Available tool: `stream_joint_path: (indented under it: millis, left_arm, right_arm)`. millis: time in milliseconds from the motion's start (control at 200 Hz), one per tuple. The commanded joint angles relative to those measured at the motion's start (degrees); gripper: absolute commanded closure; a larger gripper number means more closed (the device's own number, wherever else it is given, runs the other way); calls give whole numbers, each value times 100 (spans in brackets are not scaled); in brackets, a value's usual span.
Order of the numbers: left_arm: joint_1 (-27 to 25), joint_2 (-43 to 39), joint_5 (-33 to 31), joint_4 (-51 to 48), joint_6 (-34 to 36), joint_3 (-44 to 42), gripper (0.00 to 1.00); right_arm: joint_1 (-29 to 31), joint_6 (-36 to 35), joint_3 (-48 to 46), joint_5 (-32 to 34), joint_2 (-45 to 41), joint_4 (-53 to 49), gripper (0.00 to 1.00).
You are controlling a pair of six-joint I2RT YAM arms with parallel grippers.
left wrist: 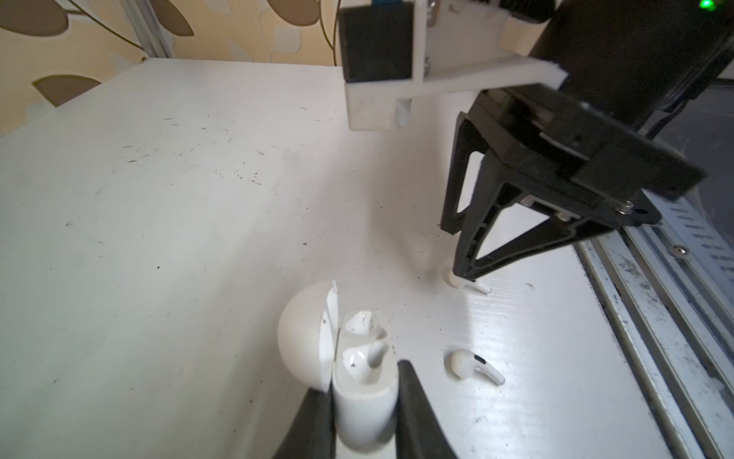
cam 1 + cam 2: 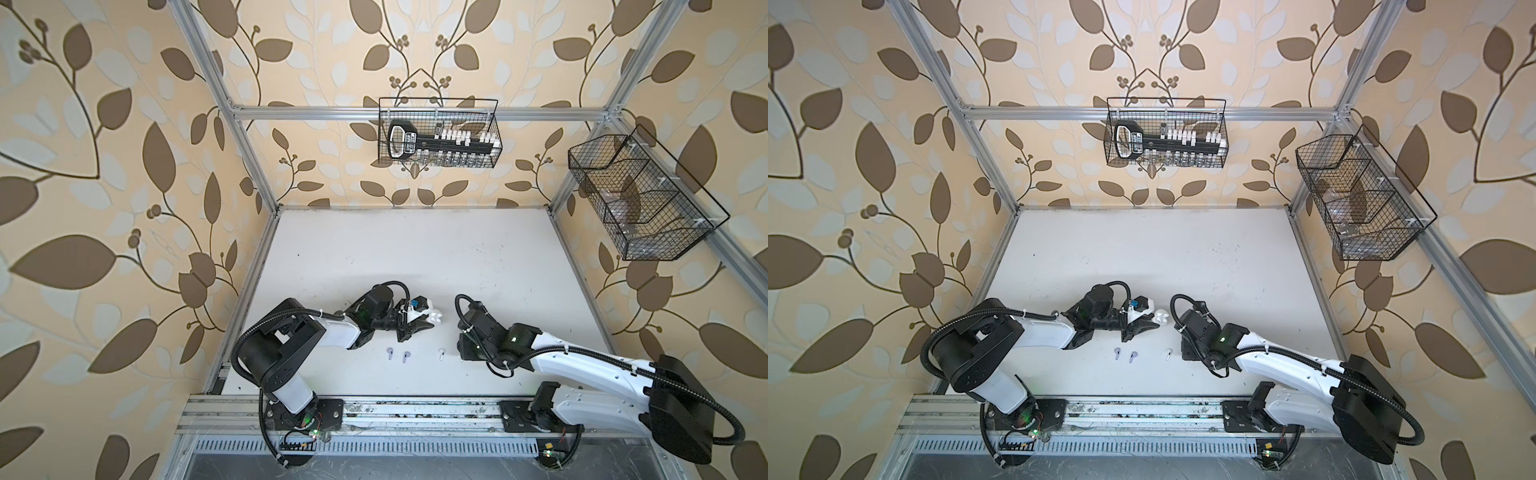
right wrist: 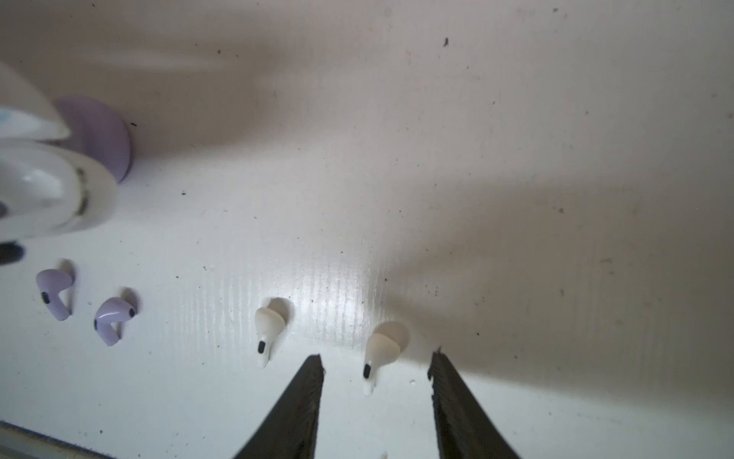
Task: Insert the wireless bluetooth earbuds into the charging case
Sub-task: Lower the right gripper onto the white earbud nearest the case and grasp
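My left gripper (image 1: 363,391) is shut on the base of a white charging case (image 1: 363,397), whose lid stands open with both sockets empty. In both top views the case (image 2: 434,318) (image 2: 1161,319) sits mid-table. My right gripper (image 3: 376,357) points down at the table, open, its fingers on either side of a white earbud (image 3: 380,351) without touching it; the left wrist view shows its tips (image 1: 464,277) over that earbud (image 1: 453,279). A second white earbud (image 3: 267,330) (image 1: 472,367) (image 2: 441,354) lies beside it. Two lilac earbuds (image 3: 55,292) (image 3: 111,320) (image 2: 389,353) (image 2: 405,356) lie further left.
A lilac case (image 3: 105,135) sits behind the white one. Wire baskets hang on the back wall (image 2: 438,133) and the right wall (image 2: 640,199). An aluminium rail (image 2: 415,411) carrying both arm bases runs along the table's front edge.
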Motion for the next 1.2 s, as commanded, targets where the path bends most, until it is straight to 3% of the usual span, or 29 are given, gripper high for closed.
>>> stream_joint_path:
  millis: [0, 570, 1195]
  left_arm:
    - [-64, 16, 431, 623, 159, -14, 100]
    - [-64, -32, 611, 616, 76, 7, 100]
    - [-62, -51, 557, 540, 90, 32, 100]
  right_arm:
    - [51, 180, -113, 125, 106, 44, 54]
    - [234, 286, -195, -16, 725, 528, 62]
    - [299, 219, -89, 143, 951, 208, 69]
